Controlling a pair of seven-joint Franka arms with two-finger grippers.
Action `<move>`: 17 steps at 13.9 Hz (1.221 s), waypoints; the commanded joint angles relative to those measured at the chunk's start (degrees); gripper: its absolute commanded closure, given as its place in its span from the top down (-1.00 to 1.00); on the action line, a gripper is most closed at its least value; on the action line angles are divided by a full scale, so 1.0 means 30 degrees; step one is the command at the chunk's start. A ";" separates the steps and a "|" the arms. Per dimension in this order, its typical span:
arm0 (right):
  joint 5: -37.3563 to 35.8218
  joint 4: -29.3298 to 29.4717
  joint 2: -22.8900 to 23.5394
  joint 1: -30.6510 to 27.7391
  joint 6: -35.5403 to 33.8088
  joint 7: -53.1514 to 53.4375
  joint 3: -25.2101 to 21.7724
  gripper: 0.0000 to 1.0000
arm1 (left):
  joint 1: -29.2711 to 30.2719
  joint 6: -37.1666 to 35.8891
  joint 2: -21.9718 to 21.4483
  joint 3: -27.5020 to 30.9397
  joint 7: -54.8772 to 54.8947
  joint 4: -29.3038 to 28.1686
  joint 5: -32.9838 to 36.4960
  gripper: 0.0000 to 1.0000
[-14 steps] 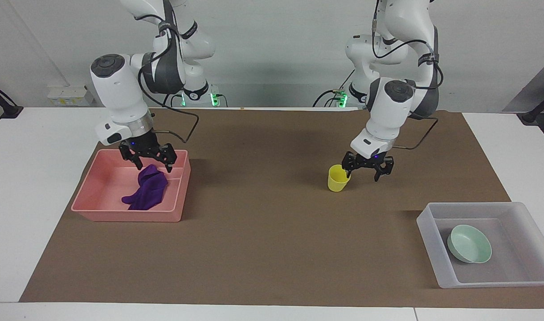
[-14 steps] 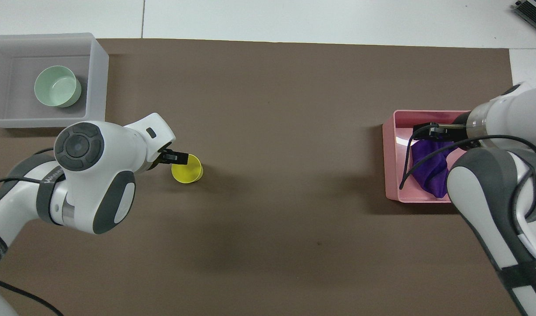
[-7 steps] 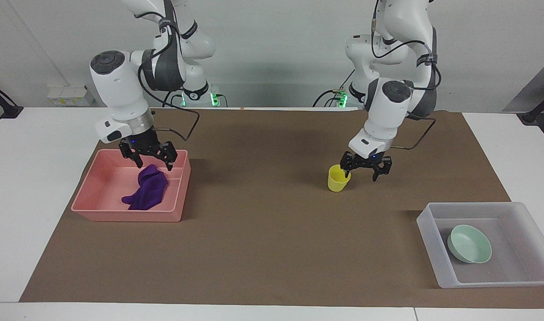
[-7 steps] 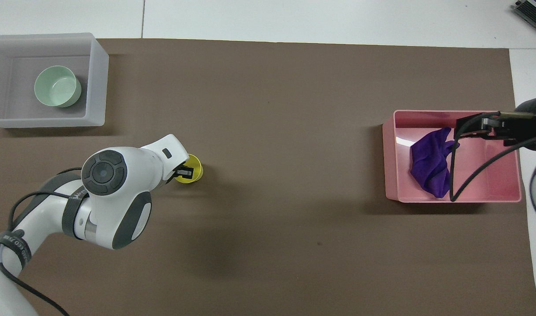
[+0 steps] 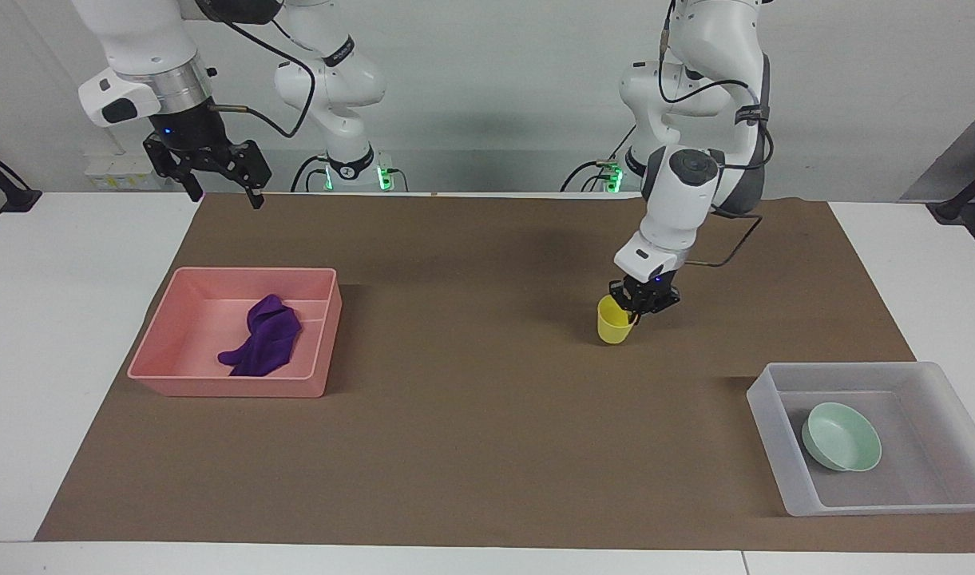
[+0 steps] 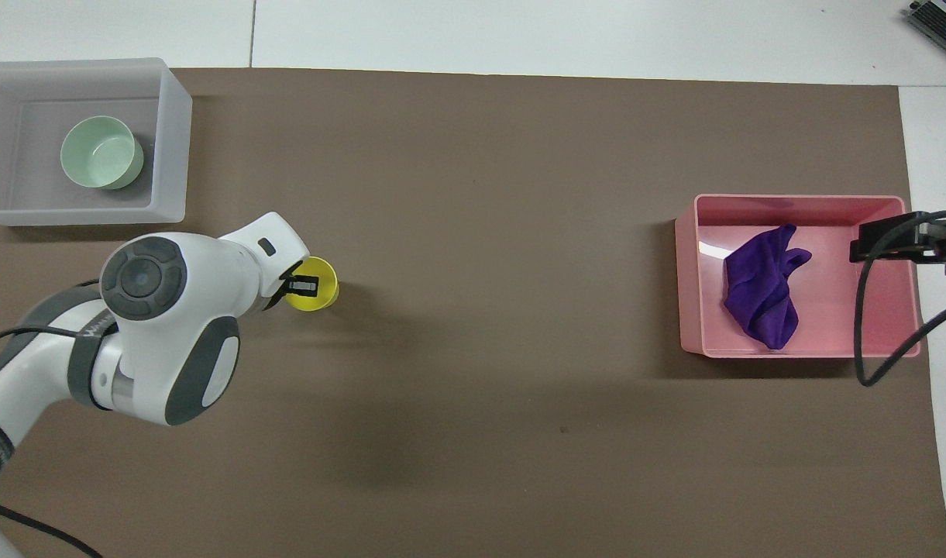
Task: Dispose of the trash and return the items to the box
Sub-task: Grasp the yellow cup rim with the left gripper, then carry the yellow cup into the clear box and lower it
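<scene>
Right hand point(image 5: 219, 182) risen, open; left hand point(image 5: 640, 307) apparently closed on cup point(image 5: 613, 323) rim.

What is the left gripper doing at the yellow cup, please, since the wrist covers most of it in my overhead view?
Observer: In the facing view the left gripper is shut on the yellow cup. It pinches the rim, with one finger inside the cup.
Operator: Thank you. Is the cup upright?
Observer: Yes, it is upright. I cannot tell whether its base is on the mat or just off it.
Operator: And the right gripper, of which I see only the tip?
Observer: The right gripper hangs high above the table with its fingers spread and nothing between them.
</scene>
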 commanded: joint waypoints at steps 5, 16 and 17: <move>-0.0166 -0.0273 -0.0226 -0.0174 -0.0281 -0.1251 0.0054 1.00 | 0.4502 -0.1280 0.1349 -0.0031 0.3665 0.4594 0.0213 -1.00; -0.0137 -0.0420 -0.0256 -0.0174 -0.0105 -0.1163 0.0083 1.00 | 0.9459 -0.2718 0.8204 -0.0148 0.7008 1.3594 -0.0578 -1.00; -0.0137 -0.0420 -0.0256 -0.0174 -0.0105 -0.1134 0.0054 1.00 | 0.9605 -0.2455 0.8615 -0.0148 0.7066 1.3625 -0.0694 -1.00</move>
